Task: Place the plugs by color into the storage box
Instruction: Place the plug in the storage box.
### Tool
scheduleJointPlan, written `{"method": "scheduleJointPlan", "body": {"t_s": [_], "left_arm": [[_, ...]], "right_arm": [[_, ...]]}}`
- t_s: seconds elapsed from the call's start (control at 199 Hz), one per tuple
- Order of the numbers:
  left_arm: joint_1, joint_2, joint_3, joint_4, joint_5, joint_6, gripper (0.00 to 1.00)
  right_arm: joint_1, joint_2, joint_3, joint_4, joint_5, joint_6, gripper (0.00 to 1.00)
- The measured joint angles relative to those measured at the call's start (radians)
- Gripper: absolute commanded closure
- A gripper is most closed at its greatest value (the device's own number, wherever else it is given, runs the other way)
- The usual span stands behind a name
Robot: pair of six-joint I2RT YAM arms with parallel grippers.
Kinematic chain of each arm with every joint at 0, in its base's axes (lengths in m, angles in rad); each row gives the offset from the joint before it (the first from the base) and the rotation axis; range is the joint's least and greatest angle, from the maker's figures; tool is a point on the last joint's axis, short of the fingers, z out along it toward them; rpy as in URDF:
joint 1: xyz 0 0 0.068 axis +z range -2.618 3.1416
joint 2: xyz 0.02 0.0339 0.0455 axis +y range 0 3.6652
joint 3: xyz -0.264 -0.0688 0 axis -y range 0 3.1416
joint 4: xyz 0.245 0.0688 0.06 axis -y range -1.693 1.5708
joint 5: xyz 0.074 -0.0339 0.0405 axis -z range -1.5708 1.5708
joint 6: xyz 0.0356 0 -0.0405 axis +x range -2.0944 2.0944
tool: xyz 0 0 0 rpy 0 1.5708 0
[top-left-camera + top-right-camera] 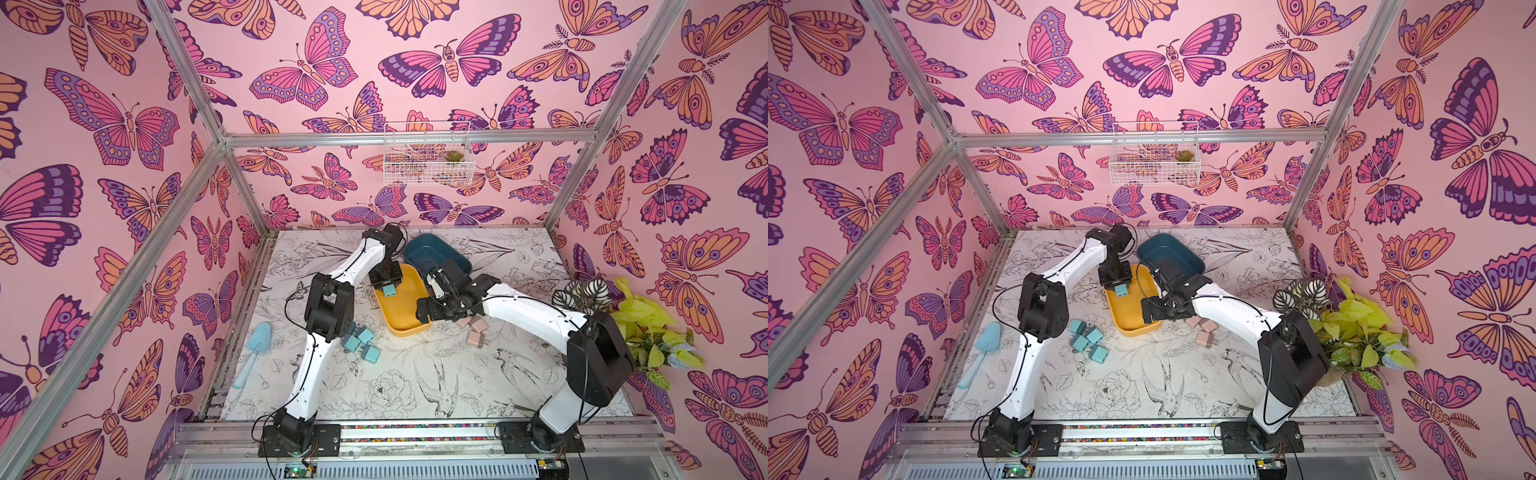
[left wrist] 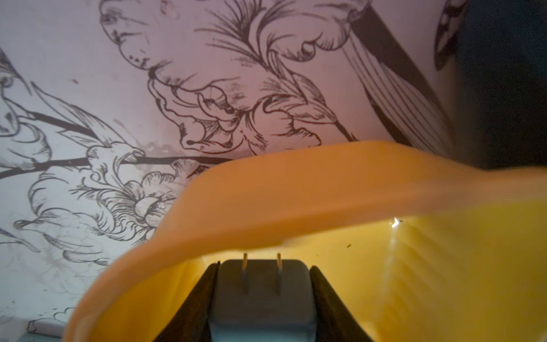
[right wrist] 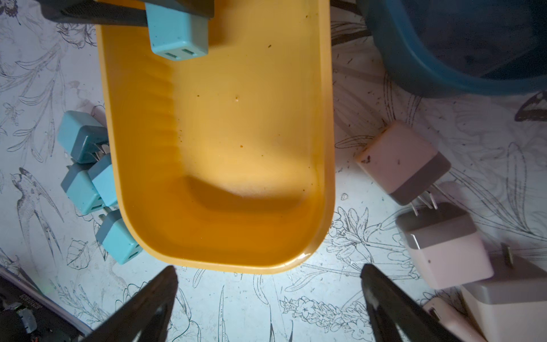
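A teal plug point(image 1: 389, 291) is pinched between the jaws of the left gripper point(image 2: 263, 296), hanging over the far left end of the yellow tray point(image 1: 409, 330) (whether it touches the tray floor cannot be told). Four more teal plugs point(image 1: 1089, 340) huddle on the table point(image 1: 395, 395) left of the tray's near end; pink plugs point(image 1: 1202, 328) lie to its right. The right gripper point(image 3: 269, 278) has its jaws spread wide around nothing, at the tray's near end. A blue tray point(image 1: 419, 245) sits just beyond the yellow one
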Motion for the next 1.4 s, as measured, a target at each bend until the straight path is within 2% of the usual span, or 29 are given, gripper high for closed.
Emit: {"method": "scheduleJointPlan", "body": {"t_s": [0.201,0.251,0.337,0.578,0.709,0.885,1.096,1.297,1.403], "left_arm": [[0.000,0.034,0.003,0.000,-0.007,-0.008,0.49],[0.000,0.038,0.003,0.000,-0.005,-0.008,0.45],[0.000,0.039,0.003,0.001,0.000,-0.015,0.33],[-0.001,0.027,0.055,-0.029,-0.001,0.004,0.26],[0.000,-0.062,0.073,-0.037,0.000,0.028,0.26],[0.012,-0.268,0.063,-0.081,-0.034,0.077,0.27],[0.105,-0.523,-0.219,-0.106,-0.091,0.107,0.27],[0.194,-0.639,-0.615,-0.037,-0.122,0.132,0.25],[0.233,-0.666,-0.792,0.036,-0.105,0.127,0.18]], "right_arm": [[0.000,0.000,-0.026,-0.001,0.012,0.011,0.02],[0.000,0.000,-0.029,-0.001,0.014,0.016,0.02],[0.000,0.000,-0.030,-0.001,0.016,0.019,0.02],[0.000,-0.002,-0.030,-0.001,0.030,0.023,0.02],[0.000,-0.008,-0.032,0.003,0.036,0.023,0.02],[0.000,-0.008,-0.032,0.011,0.035,0.026,0.02],[0.000,-0.008,-0.039,0.031,0.030,0.027,0.02],[0.000,-0.008,-0.068,0.045,0.018,0.037,0.02],[0.000,-0.008,-0.078,0.049,0.012,0.042,0.03]]}}
